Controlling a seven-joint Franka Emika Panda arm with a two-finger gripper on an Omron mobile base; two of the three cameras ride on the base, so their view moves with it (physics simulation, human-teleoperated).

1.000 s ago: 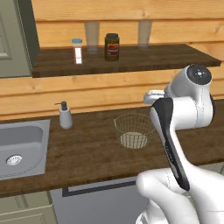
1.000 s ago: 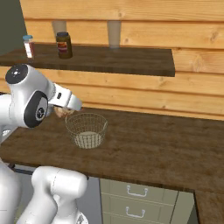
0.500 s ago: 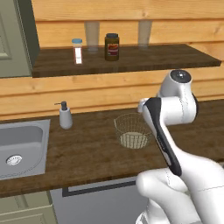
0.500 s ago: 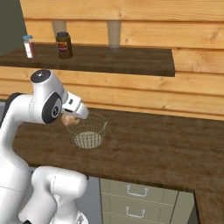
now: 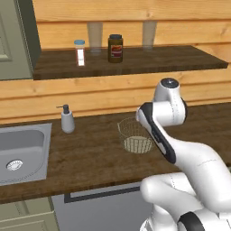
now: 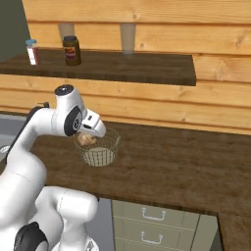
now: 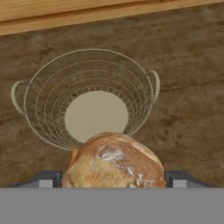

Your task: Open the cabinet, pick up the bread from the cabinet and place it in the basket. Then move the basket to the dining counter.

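The basket [image 7: 87,100] stood on the dark wooden worktop [image 5: 90,158], just in front of the plank wall, and nothing lay inside it: its pale round bottom showed bare through the wire mesh, with a small loop handle on either side. The gripper [image 7: 114,179] hung above the basket's near rim, its two fingers set wide on either side of the bread [image 7: 114,162] and clamped on it, so the roll was held in the air over the rim and not yet in the bowl. From the right base view the bread [image 6: 87,139] showed at the basket's [image 6: 98,147] left rim, tucked under the white hand. On the dark shelf [image 5: 135,63] above the worktop stood a brown jar [image 5: 115,48] with a black lid and, just left of it, a small white bottle [image 5: 80,52] with a blue cap, the two apart. A soap bottle [image 5: 67,120] stood on the worktop between the steel sink [image 5: 20,151] and the basket [image 5: 133,135]. The cabinet door [image 5: 13,40] showed at the shelf's left end.
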